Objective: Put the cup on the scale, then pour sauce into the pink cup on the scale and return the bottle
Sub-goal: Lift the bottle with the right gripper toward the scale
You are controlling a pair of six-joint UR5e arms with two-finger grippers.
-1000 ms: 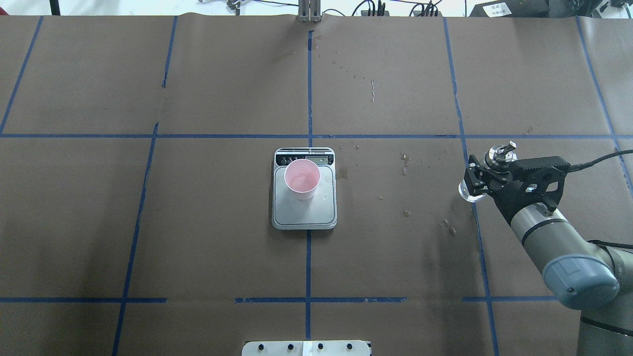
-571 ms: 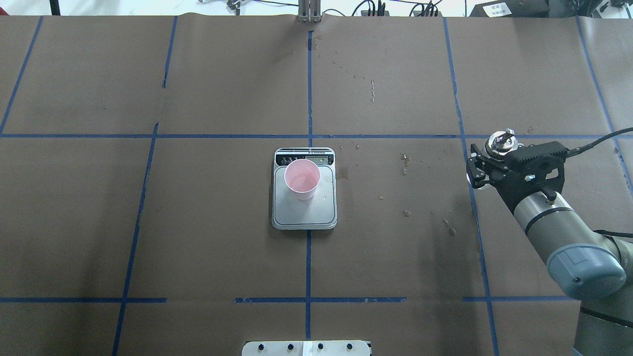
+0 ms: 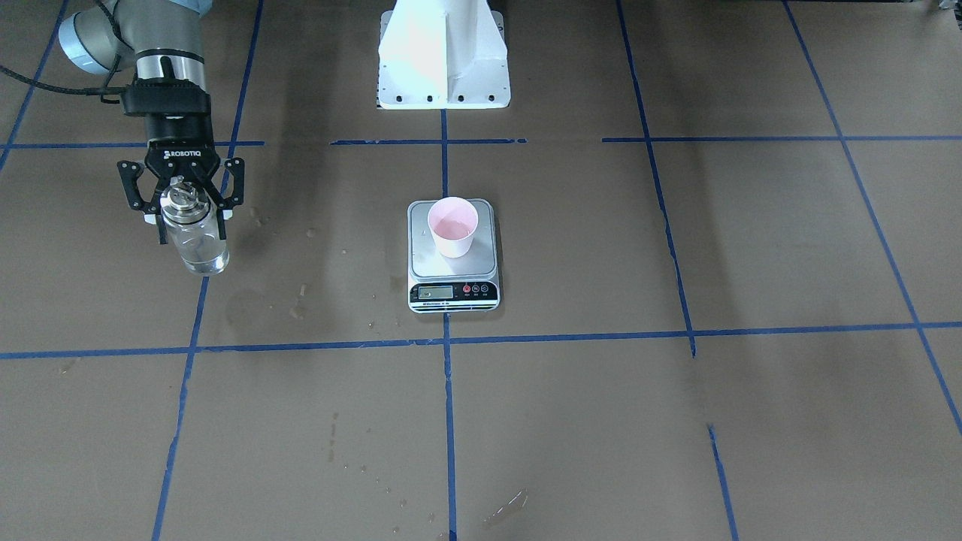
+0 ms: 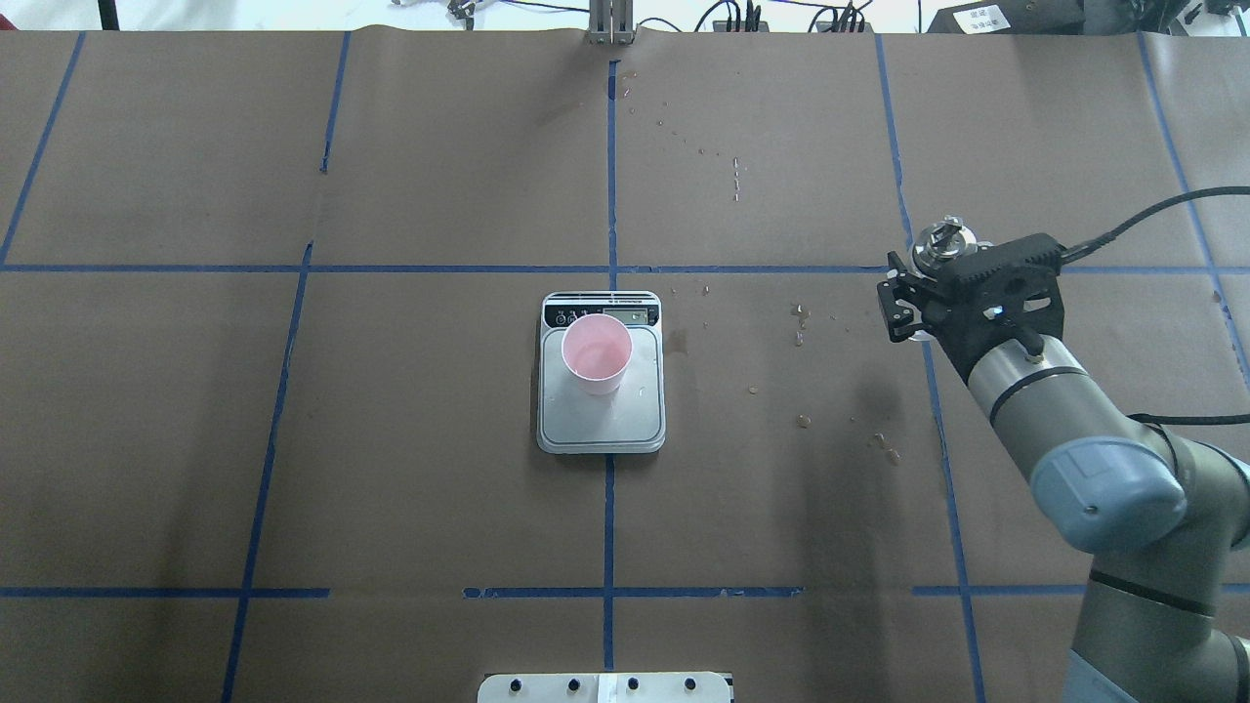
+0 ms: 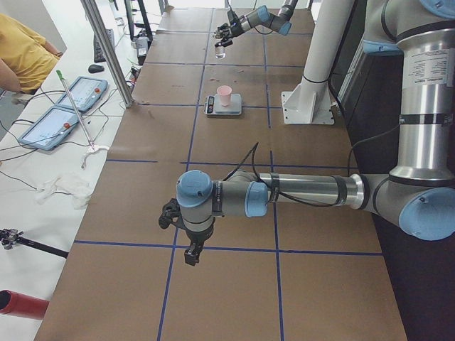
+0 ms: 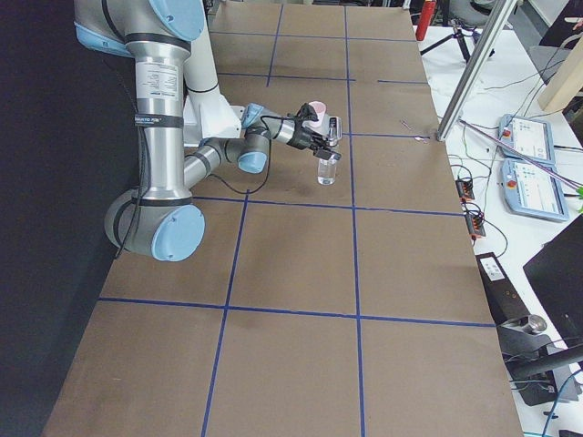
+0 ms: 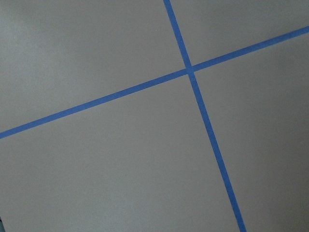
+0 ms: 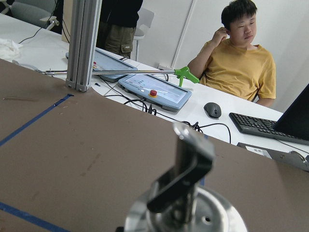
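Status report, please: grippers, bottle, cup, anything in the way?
Right gripper shut on bottle, upright, away from scale. Left gripper far off, state unclear. Pink cup upright on scale. Path to cup: only small drops.

A robot lab: tape-gridded table (image 4: pixel 391 488), teach pendants (image 8: pixel 157 95), operators' desk (image 8: pixel 227 121).

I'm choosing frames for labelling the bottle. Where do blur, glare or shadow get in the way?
Right wrist view: the bottle cap looms close and out of focus, the desk behind sharp. Front-facing view: the robot base is blown out, soft shadows band the table, yet the bottle reads clearly. Left wrist view: soft, only tape lines.
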